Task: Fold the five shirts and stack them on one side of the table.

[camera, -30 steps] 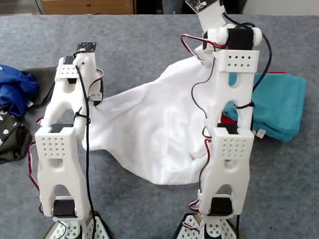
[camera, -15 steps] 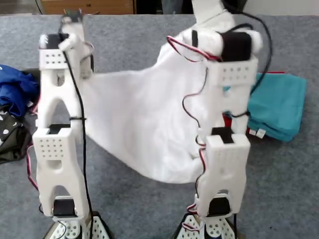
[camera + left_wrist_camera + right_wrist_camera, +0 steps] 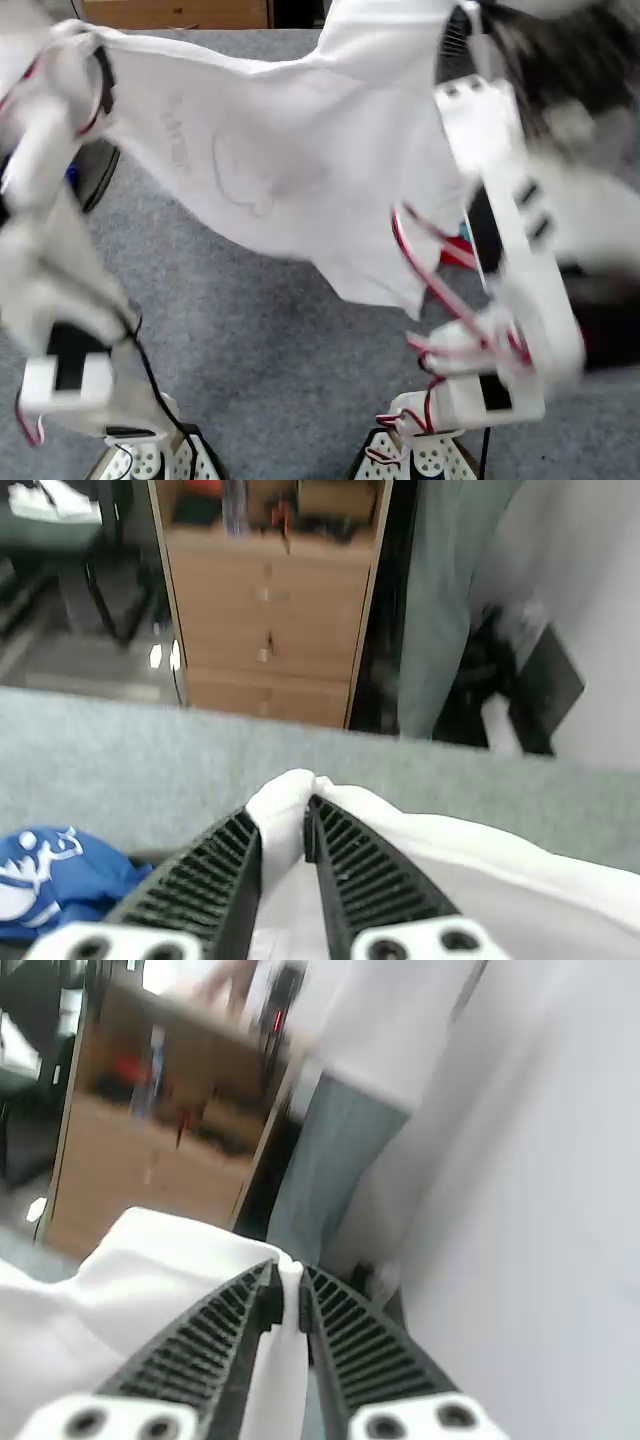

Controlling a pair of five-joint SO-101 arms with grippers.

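Grey worktop (image 3: pixel 260 390) lies under both arms. At 9 o'clock in the high view a patch of dark cloth (image 3: pixel 98 168) sits by the left arm (image 3: pixel 45 250). The left wrist view shows a blue shirt (image 3: pixel 45 880) crumpled on the worktop just beside that arm's fingers.

The left fingers (image 3: pixel 312 825) are clamped on a rolled edge of the white shirt (image 3: pixel 300 170) — the cloth bulges out past their tips. A wooden cabinet (image 3: pixel 270 600) stands beyond the worktop's far edge.

The white shirt is held up and stretched between the two arms. In the high view it spans from 10 o'clock, across 12, to about 2 o'clock. Its loose lower edge sags to a point a little toward 4 o'clock from the centre. A faint outline print shows on the cloth.

The right fingers (image 3: pixel 308 1288) are closed on another bunched edge of the same shirt — a thin fold is pinched between them. The right arm (image 3: pixel 510 230) stands at 3 o'clock, and a sliver of red cloth (image 3: pixel 455 255) shows on the worktop between the shirt's hem and that arm.
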